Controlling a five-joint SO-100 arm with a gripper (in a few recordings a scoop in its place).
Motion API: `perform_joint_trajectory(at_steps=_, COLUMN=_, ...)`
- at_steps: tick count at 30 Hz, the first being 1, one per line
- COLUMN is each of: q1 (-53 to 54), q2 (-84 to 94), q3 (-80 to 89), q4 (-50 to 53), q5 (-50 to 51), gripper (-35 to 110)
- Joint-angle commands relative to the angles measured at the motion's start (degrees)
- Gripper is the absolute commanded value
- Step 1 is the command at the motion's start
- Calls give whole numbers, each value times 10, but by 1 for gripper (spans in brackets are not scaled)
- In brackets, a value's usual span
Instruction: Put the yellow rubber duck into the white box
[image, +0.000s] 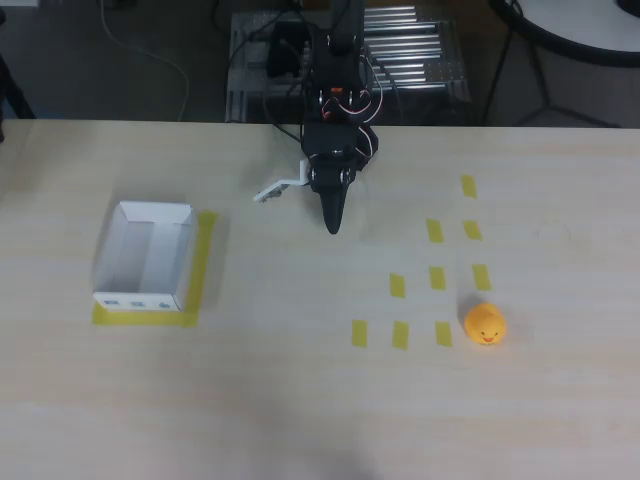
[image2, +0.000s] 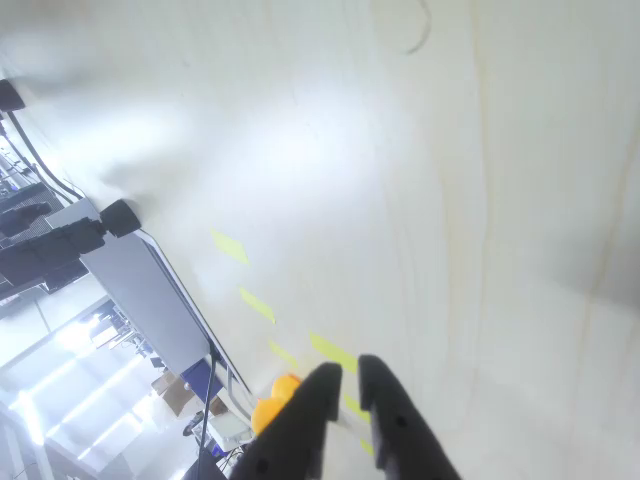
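- One yellow rubber duck (image: 485, 325) is present in the overhead view. It sits on the light wooden table (image: 300, 400) toward the lower right, face side toward the lower edge of the picture, just right of the nearest tape marks.
- In the wrist view the duck (image2: 275, 405) shows as an orange-yellow shape partly behind the left finger.
- One white box (image: 146, 257) is present, at the left of the table in the overhead view, well apart from the duck. Its low walls stand upright, and three small marks show on the wall nearest the lower edge.
- Contents of the box: nothing visible but its own white floor.
- One yellow tape outline (image: 203, 262) borders the box along its right and lower sides.
- Nine small yellow tape rectangles (image: 437, 278) are counted on the right half of the table, in rough rows; the duck touches none of them.
- One black robot arm (image: 335, 90) enters from the top centre, with red and white wires at its wrist.
- One gripper (image: 333, 222) points down the picture, tip near the table's middle, far from both duck and box. A white plate (image: 280, 188) juts to its left.
- Gripper (image2: 345, 375) condition: the two dark fingers lie nearly together with only a thin gap, holding nothing.
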Motion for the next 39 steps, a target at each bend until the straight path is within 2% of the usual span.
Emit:
perform_joint_trajectory(at_steps=1, q1=4, q2=29, q3=4, q4=4, q5=5, gripper=0)
perform_joint_trajectory(at_steps=32, q1=4, q2=29, q3=4, q4=4, q5=5, gripper=0)
perform_joint_trajectory(at_steps=39, q1=2, q2=4, q3=-24, q4=-23, q5=-26, gripper=0)
